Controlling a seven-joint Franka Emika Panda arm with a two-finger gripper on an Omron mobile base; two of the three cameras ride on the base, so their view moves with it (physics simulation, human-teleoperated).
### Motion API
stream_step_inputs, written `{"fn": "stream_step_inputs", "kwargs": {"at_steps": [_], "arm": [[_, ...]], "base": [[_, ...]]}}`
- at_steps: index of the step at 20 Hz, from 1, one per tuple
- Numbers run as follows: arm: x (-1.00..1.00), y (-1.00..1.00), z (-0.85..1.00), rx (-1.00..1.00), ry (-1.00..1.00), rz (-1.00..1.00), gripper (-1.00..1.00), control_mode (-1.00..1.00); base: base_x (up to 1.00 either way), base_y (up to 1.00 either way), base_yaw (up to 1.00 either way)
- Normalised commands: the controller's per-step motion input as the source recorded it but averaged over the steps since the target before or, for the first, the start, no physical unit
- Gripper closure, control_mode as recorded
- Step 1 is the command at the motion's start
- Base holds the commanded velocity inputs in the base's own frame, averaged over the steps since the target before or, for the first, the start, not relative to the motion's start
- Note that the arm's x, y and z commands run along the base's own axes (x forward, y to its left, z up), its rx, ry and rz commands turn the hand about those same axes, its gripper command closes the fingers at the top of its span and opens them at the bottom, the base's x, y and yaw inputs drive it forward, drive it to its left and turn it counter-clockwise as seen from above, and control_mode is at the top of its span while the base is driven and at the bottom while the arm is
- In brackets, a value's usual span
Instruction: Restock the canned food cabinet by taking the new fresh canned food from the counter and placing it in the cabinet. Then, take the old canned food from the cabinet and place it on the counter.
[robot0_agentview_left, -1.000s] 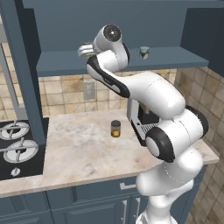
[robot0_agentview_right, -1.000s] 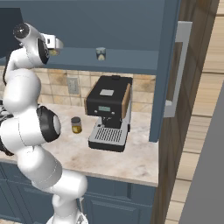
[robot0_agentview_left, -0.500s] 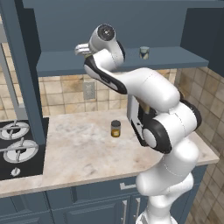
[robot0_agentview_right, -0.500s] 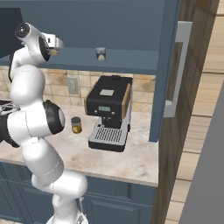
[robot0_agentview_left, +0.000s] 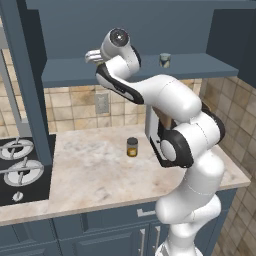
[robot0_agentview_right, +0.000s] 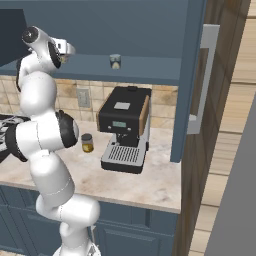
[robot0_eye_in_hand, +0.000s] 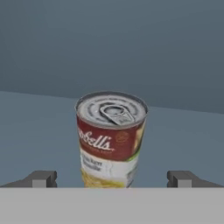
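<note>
The arm is stretched way up, so the tool (robot0_agentview_left: 90, 56) sits at cabinet (robot0_agentview_left: 125, 22) shelf height, poking in over the left part of the shelf. In the hand view its two dark fingertips (robot0_eye_in_hand: 41, 178) are spread wide apart, one at each bottom corner, and nothing is gripped between them.

Going left to right from the tool: well down and to its left is the black stovetop (robot0_agentview_left: 20, 167) with its silver burners, at the left end of the worktop (robot0_agentview_left: 90, 170). Dead ahead of the tool, centred in the gap between the fingertips, stands the old canned food (robot0_eye_in_hand: 110, 138). It's upright on the blue shelf in front of the back panel, with a red upper band, a yellowish lower label and a silver pull-tab lid. From the hand view it looks close, but the fingertips aren't touching it, and whether it's already between them can't be told.

Below and a bit right of the tool, a small dark jar-like can with a yellow band (robot0_agentview_left: 132, 147) stands on the marbled worktop, just in front of the robot's elbow. From the right base view it's beside the black coffee machine (robot0_agentview_right: 125, 127), which sits further right against the tiled wall.

Well off to the tool's right, on the same shelf, is the new fresh canned food (robot0_agentview_left: 165, 60), upright near the shelf's front edge. So it's in the cabinet. Right of that is the open cabinet door (robot0_agentview_right: 190, 75) with its long pale handle.
</note>
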Motion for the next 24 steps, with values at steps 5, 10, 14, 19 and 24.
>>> {"fn": "stream_step_inputs", "kwargs": {"at_steps": [5, 10, 14, 19, 24], "arm": [[0.2, 0.0, -0.04, -0.02, 0.0, 0.0, -1.0, -1.0], [0.18, 0.0, -0.04, -0.02, 0.01, 0.0, -1.0, -1.0], [0.11, 0.0, -0.06, -0.03, 0.02, 0.0, -1.0, -1.0], [0.08, 0.0, -0.04, -0.02, 0.01, 0.0, -1.0, -1.0], [0.02, 0.0, -0.01, 0.0, 0.0, 0.0, 1.0, -1.0]], "base": [[0.0, 0.0, 0.0], [0.0, 0.0, 0.0], [0.0, 0.0, 0.0], [0.0, 0.0, 0.0], [0.0, 0.0, 0.0]]}}
